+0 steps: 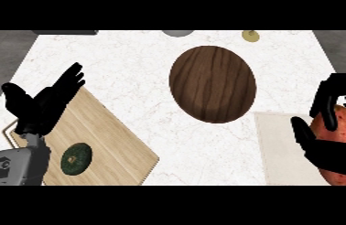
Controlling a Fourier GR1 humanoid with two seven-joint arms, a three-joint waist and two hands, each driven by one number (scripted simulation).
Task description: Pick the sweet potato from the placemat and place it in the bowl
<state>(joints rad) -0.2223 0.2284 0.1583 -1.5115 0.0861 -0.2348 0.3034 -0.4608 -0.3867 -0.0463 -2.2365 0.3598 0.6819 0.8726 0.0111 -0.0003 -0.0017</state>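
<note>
Orange, rough sweet potato (pixel 332 136) gripped by black right hand (pixel 323 148) fingers (pixel 326 100).

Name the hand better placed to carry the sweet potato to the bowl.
Right. The right hand is already curled round the sweet potato over the placemat, beside the bowl. The left hand rests open across the counter.
</note>
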